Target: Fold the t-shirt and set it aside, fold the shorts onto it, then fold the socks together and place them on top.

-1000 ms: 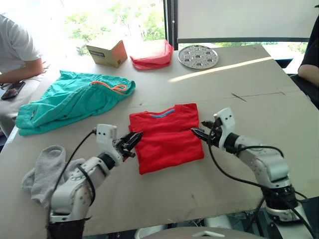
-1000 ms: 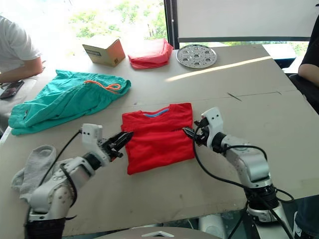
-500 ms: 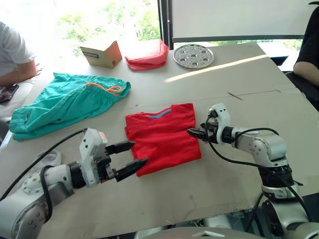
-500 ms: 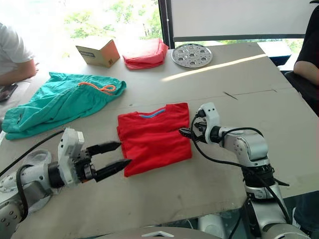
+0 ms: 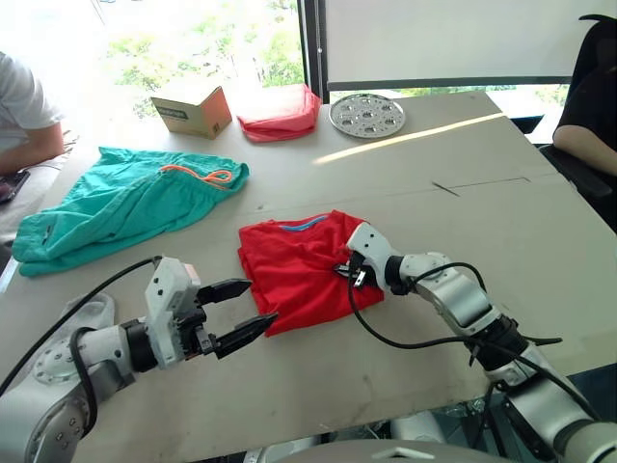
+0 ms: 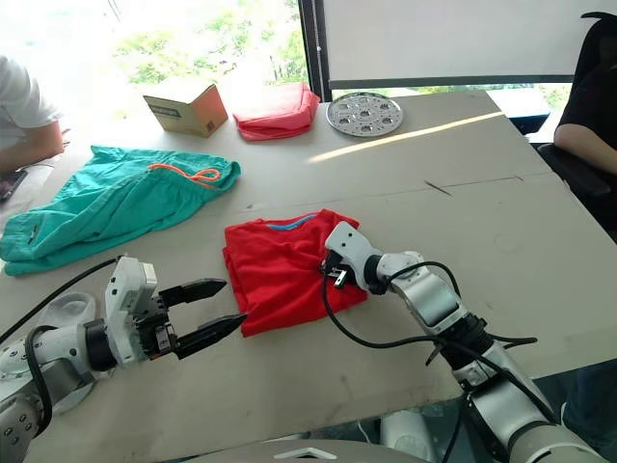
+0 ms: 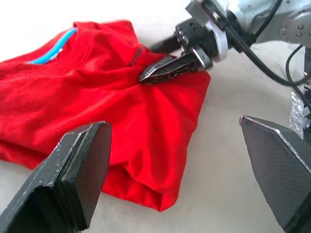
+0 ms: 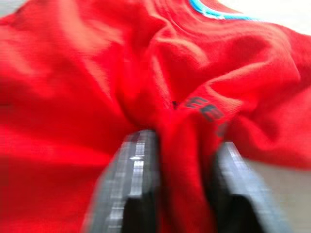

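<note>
Harsh window glare behind the table, a slanting sun streak, right-wrist blur.

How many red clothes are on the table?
2: the t-shirt in the middle, pinched by the right gripper, and a folded red bundle at the far edge beside the box.

We see bare counter on our right of the t-shirt, while the shorts lie on its far left and the socks crowd the near left beside the left hand.
</note>
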You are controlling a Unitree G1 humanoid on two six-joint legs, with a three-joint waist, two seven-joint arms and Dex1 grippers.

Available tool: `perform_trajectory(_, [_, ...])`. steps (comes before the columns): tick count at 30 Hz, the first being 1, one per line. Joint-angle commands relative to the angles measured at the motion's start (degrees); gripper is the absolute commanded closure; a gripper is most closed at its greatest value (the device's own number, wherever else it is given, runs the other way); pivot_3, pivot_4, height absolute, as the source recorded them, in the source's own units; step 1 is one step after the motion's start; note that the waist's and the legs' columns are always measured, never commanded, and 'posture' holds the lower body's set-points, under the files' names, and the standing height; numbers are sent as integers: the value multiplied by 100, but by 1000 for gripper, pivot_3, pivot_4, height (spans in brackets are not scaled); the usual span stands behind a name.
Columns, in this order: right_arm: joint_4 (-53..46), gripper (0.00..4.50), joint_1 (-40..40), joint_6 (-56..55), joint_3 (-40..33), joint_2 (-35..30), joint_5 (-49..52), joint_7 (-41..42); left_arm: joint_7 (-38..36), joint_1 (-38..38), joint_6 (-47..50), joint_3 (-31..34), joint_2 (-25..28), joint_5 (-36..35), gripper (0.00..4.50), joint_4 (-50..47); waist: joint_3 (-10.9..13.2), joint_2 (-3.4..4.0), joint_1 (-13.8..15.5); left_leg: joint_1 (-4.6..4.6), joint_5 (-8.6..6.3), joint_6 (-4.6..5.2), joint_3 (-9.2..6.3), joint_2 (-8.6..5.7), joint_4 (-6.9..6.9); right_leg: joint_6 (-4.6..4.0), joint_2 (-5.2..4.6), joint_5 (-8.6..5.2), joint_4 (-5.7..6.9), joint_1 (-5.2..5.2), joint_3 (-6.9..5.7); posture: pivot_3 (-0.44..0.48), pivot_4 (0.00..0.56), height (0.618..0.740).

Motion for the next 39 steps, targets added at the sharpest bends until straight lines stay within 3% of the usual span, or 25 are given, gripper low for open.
perform_trajectory(1, [-195, 4433, 471, 560, -636, -780, -278, -213, -18, -261, -118, -299, -24, 64, 0, -123, 4, 6, 115, -4, 0, 1, -2, -2, 1, 0, 1, 0, -1, 0, -3, 0, 150, 740])
perform_trajectory(5, [-1281, 4433, 864, 1197, -1579, -1797, -147, -126, 28, -721, -82, -820, -107, 84, 0, -195, 17, 26, 400, -59, -3, 11, -24, -21, 26, 1, -15, 0, -15, -20, -42, 0, 150, 740])
perform_trajectory(11, [-1568, 4433, 1050, 1722, -2499, -2807, -67, 4, 91, -1133, -34, -1319, -248, 93, 0, -205, 42, 28, 326, -103, 0, 16, -26, -12, 50, 0, -36, 2, -16, -45, -52, 0, 150, 740])
perform_trajectory(15, [11, 4433, 844, 273, -2232, -3771, -647, 585, 32, -1700, -62, -1885, -419, 224, 0, -92, 63, 39, 248, -101, 4, 23, -14, 0, 37, 1, -31, 1, -23, -48, -51, 0, 150, 740])
perform_trajectory(22, [2709, 4433, -413, -2351, -1331, -4196, -1786, 1244, -68, -2174, -122, -2219, -541, 312, 0, 104, 83, 36, 127, -92, 5, 22, 1, 7, 40, 1, -25, 2, -25, -44, -41, 0, 150, 740])
perform_trajectory(27, [4067, 4433, -1383, -3158, -1114, -4068, -2105, 1740, -72, -2353, -166, -2346, -670, 393, 0, 177, 95, 36, 166, -96, 5, 23, 14, 8, 39, 0, -26, 2, -27, -45, -33, 0, 150, 740])
perform_trajectory(31, [4360, 4433, -1604, -3032, -1242, -3999, -1947, 2293, -30, -2451, -173, -2401, -770, 463, 0, 174, 96, 34, 191, -98, 5, 22, 12, 9, 39, -1, -27, 2, -29, -46, -33, 0, 150, 740])
perform_trajectory(32, [4312, 3801, -1584, -2906, -1311, -4001, -1869, 2397, 1, -2477, -164, -2397, -803, 455, 0, 173, 96, 34, 193, -99, 5, 22, 11, 9, 39, -1, -27, 2, -29, -46, -33, 0, 150, 740])
perform_trajectory(34, [4085, 3217, -1421, -2672, -1464, -4024, -1688, 2559, 30, -2498, -154, -2400, -843, 454, 0, 174, 96, 35, 193, -100, 5, 23, 11, 9, 40, -1, -28, 3, -29, -46, -31, 0, 150, 740])
perform_trajectory(39, [3074, 965, -706, -2188, -2129, -4239, -1363, 2364, -3, -2475, -173, -2399, -855, 481, 0, 190, 95, 36, 193, -100, 5, 22, 10, 9, 41, 0, -28, 3, -28, -46, -30, 0, 150, 740])
